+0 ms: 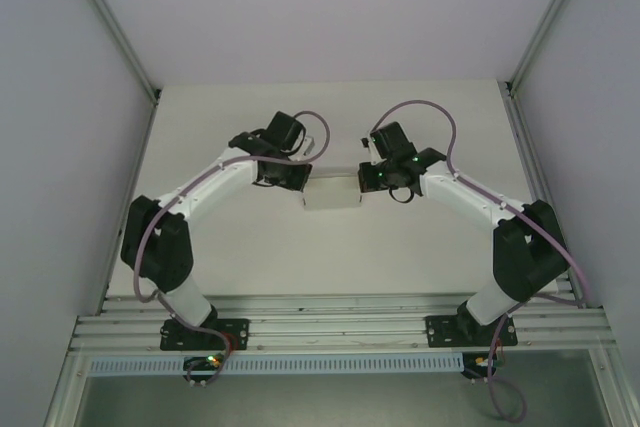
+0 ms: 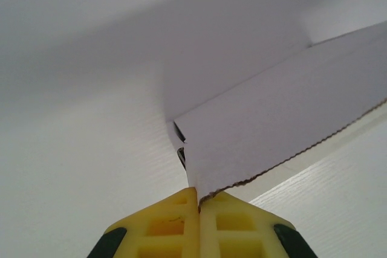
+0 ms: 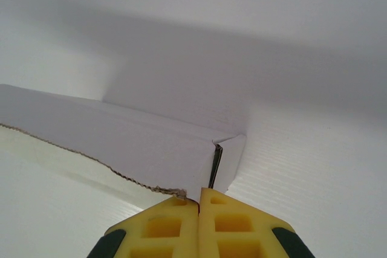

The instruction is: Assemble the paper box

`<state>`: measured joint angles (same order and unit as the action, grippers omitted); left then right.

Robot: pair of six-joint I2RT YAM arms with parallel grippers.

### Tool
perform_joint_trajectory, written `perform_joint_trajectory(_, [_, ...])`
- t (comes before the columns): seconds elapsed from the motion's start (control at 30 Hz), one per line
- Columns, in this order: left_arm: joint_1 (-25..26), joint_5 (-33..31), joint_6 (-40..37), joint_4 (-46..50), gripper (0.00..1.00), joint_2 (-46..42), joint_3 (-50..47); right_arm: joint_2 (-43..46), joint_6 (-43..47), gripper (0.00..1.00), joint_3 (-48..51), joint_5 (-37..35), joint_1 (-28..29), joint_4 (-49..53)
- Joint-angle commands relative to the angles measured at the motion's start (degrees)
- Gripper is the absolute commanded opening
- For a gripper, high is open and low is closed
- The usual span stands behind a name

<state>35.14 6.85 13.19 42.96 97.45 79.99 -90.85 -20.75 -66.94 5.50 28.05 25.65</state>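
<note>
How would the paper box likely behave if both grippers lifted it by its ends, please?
Probably light: the paper box looks like thin white cardboard, hollow at its open corner. It may sag or twist mid-span, since the left gripper and right gripper each pinch only a thin edge at opposite ends. The pinched edges could crease easily.

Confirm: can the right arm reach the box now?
Likely yes: the right end effector is shut on one end of the box, the left end effector on the other, with nothing between.

The paper box [image 2: 272,119] is plain white with a brownish raw edge, just ahead of the yellow-and-black left gripper [image 2: 198,200].
</note>
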Motion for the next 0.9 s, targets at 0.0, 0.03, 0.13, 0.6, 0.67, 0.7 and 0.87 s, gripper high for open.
perform_joint_trajectory(0.0, [-1.5, 5.3, 4.7, 5.4, 0.00, 1.7, 3.0, -1.7, -1.7, 0.00, -1.4, -3.6, 1.3, 4.3])
perform_joint_trajectory(0.03, [-1.9, 5.8, 5.7, 5.6, 0.00, 1.9, 3.2, -1.6, -1.9, 0.00, -1.5, -4.5, 1.5, 5.9])
perform_joint_trajectory(0.13, [-3.0, 10.6, 8.1, 5.1, 0.00, 2.1, 3.9, -1.4, -2.7, 0.00, -1.5, -6.1, 1.9, 6.0])
perform_joint_trajectory(0.6, [-2.1, 3.8, 13.0, 1.5, 0.00, 2.8, 0.1, -0.9, -4.5, 0.00, 0.6, -5.0, 2.7, 2.5])
perform_joint_trajectory(0.67, [-2.2, 5.5, 14.4, -0.5, 0.00, 2.8, -1.7, -0.8, -4.8, 0.00, 1.1, -4.9, 2.6, 2.2])
perform_joint_trajectory(0.7, [-2.2, 6.3, 15.2, -1.6, 0.00, 2.8, -2.6, -1.0, -5.1, 0.00, 1.4, -4.7, 2.7, 2.0])
perform_joint_trajectory(0.87, [-0.8, 3.2, 12.9, -2.5, 0.00, 2.2, -4.0, -0.4, -4.5, 0.00, 2.8, -3.9, 2.9, 0.6])
